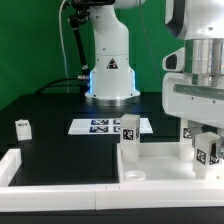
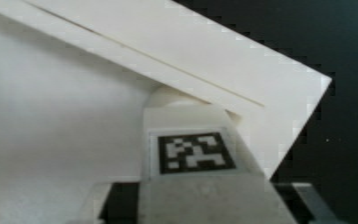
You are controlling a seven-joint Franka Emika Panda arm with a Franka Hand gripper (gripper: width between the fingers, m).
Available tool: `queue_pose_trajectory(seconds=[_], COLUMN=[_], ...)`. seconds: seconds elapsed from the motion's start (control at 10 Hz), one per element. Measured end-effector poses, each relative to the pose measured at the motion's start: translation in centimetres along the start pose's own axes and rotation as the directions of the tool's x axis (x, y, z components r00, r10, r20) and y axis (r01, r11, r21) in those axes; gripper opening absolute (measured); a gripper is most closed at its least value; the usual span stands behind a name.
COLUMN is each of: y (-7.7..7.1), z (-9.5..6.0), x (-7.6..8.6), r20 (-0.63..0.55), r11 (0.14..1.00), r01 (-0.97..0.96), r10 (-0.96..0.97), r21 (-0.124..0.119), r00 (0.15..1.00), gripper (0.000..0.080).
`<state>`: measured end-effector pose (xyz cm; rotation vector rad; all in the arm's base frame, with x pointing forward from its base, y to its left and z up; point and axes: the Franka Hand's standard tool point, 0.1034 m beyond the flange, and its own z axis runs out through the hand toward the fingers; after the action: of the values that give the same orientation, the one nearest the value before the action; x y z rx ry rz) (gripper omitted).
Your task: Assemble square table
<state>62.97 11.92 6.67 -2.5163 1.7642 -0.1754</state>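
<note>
Claw pinches leg at tabletop corner; keep leg upright over corner socket, then turn it in without side force.

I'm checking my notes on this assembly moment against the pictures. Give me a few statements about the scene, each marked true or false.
1. A small white leg lies alone on the black table toward the exterior view's left. True.
2. The marker board is held up in the gripper. False: it lies flat on the table in front of the arm's base.
3. The gripper is over the tabletop slab on the exterior view's right. True.
4. No leg stands on the slab. False: a tagged leg stands upright on it.
</note>
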Motion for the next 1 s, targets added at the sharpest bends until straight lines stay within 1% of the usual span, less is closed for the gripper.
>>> queue_pose_trajectory(seconds=[0.1,0.2,0.4,0.5,0.6,0.7,0.8,1.0], y=[0.18,0.24,0.36,0.44,0.48,0.51,0.58,0.69], z=[0.03,0.04,0.01,0.13,0.10,0.10,0.10,0.24], x=[0.21,0.19,0.49,0.72,0.65,0.74,0.93,0.95], r20=[0.041,0.083,0.166,0.181,0.180,0.173,0.166,0.163], r11=[0.989,0.963,0.876,0.850,0.803,0.751,0.717,0.718], r01=[-0.150,-0.270,-0.481,-0.525,-0.594,-0.656,-0.693,-0.691], r10=[0.150,0.269,0.479,0.522,0.593,0.658,0.695,0.694], r21=[0.001,-0.005,-0.029,-0.038,-0.059,-0.073,-0.080,-0.082], r00=[0.988,0.960,0.862,0.833,0.784,0.733,0.700,0.702], gripper=[0.0291,0.0291,0.0291,0.0291,0.0291,0.0291,0.0291,0.0291])
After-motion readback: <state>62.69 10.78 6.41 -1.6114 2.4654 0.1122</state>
